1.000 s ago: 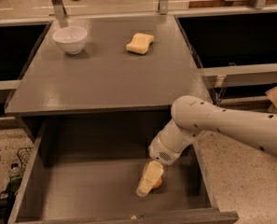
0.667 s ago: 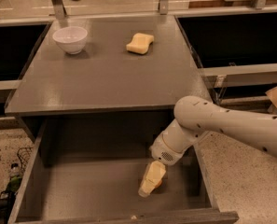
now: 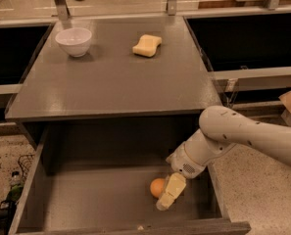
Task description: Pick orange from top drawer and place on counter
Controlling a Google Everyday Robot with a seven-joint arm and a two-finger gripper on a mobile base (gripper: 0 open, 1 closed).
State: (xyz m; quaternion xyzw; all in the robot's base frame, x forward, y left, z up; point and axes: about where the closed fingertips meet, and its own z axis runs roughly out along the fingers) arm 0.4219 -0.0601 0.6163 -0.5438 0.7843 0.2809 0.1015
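The top drawer (image 3: pixel 76 199) stands pulled open below the counter (image 3: pixel 110 77). The orange (image 3: pixel 157 186) sits on the drawer's bare bottom, right of the middle and near the front. My arm comes in from the right and reaches down into the drawer. My gripper (image 3: pixel 166 196) hangs right beside the orange, its pale fingers (image 3: pixel 172 190) covering the orange's right side. They do not hold it.
A white bowl (image 3: pixel 73 41) stands at the counter's back left. A pale yellow sponge (image 3: pixel 147 45) lies at the back middle. Dark open cabinets flank the counter on both sides. The drawer's front panel (image 3: pixel 135 227) runs along the bottom.
The arm has shifted slightly right and the gripper has moved aside a little, so the orange now shows at the fingers' left.
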